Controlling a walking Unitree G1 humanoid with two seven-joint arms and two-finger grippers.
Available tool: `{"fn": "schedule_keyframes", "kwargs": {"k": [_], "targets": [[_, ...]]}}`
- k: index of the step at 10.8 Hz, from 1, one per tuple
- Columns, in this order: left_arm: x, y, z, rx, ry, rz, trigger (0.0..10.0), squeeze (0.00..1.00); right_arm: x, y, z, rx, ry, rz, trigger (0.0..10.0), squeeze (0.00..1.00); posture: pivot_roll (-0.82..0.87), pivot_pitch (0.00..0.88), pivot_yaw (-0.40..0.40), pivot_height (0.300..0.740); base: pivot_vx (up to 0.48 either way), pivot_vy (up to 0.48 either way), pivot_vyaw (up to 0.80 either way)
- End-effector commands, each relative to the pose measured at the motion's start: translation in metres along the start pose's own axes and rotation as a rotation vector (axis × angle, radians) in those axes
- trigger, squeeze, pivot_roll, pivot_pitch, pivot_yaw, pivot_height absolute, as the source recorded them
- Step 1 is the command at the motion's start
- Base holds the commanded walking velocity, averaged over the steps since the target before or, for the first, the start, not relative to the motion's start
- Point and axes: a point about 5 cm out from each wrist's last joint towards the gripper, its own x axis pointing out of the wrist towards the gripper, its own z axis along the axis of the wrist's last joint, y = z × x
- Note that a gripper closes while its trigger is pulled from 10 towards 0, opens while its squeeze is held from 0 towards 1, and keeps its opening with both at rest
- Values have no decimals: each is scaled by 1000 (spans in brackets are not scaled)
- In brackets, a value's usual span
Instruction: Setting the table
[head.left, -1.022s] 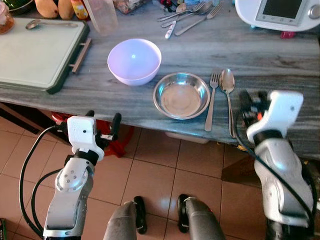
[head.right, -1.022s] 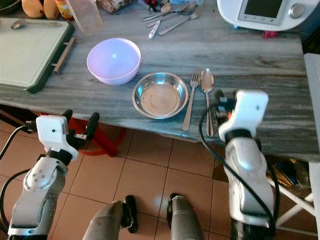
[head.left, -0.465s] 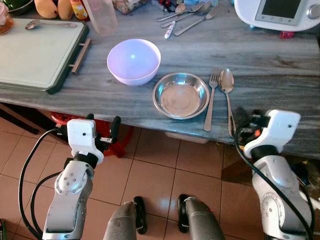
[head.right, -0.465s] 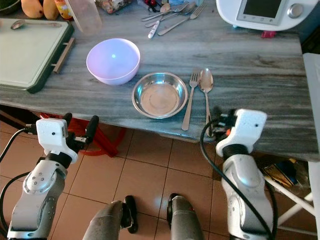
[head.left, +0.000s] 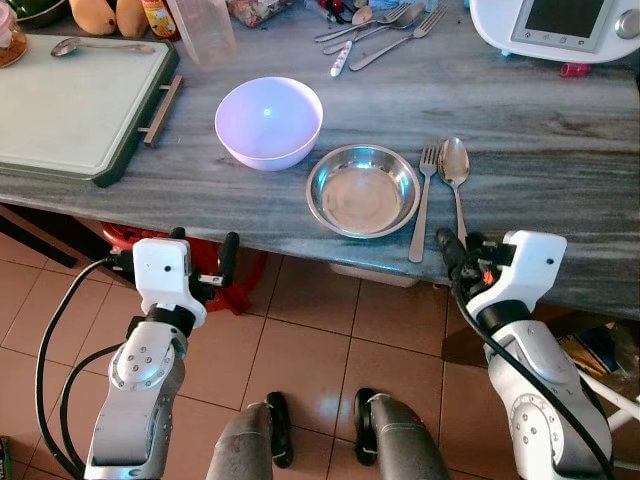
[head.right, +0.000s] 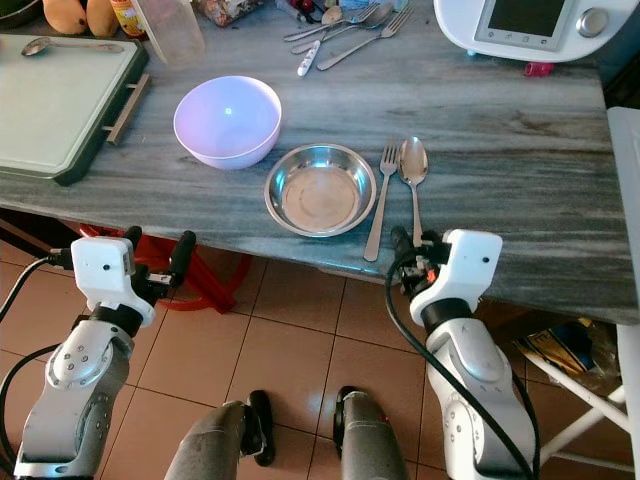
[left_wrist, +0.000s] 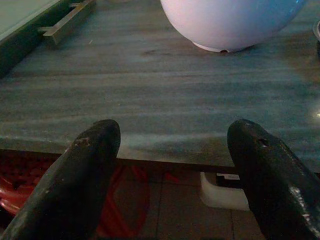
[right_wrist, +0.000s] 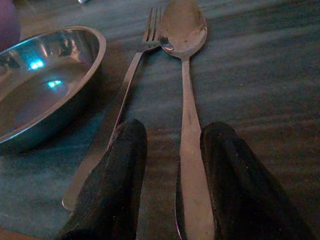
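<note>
On the grey desk (head.left: 560, 120) sit one lilac bowl (head.left: 268, 122), one steel dish (head.left: 362, 190), one fork (head.left: 422, 205) and one spoon (head.left: 457, 190) side by side. The right gripper (right_wrist: 172, 175) hovers at the desk edge, fingers slightly parted around the spoon handle. The left gripper (left_wrist: 175, 175) waits in front of the edge, fingers spread.

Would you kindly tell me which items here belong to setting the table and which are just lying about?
Part of the job: steel bowl, fork, spoon, lilac bowl.

Lying about: cutting board, spare cutlery, white appliance, plastic cup.
</note>
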Motion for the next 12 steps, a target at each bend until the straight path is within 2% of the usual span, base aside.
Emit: {"fn": "schedule_keyframes", "kwargs": {"k": [1, 8, 10, 12], "targets": [[-4, 4, 1, 18, 1, 15, 10000, 0, -4, 2, -1, 11, 13, 15, 10000, 0, -43, 266, 51, 740, 0, 0, 0], [-4, 4, 0, 21, 1, 11, 10000, 0, 4, 11, 5, 43, -12, 60, 10000, 0, -41, 263, 54, 740, 0, 0, 0], [-3, 4, 0, 21, 0, 11, 10000, 0, 4, 11, 6, 38, -17, 60, 10000, 0, -40, 262, 54, 740, 0, 0, 0], [-1, 4, 1, 20, -3, 14, 10000, 0, 6, 15, 16, -9, -64, 81, 10000, 0, -44, 251, 54, 740, 0, 0, 0]]}}
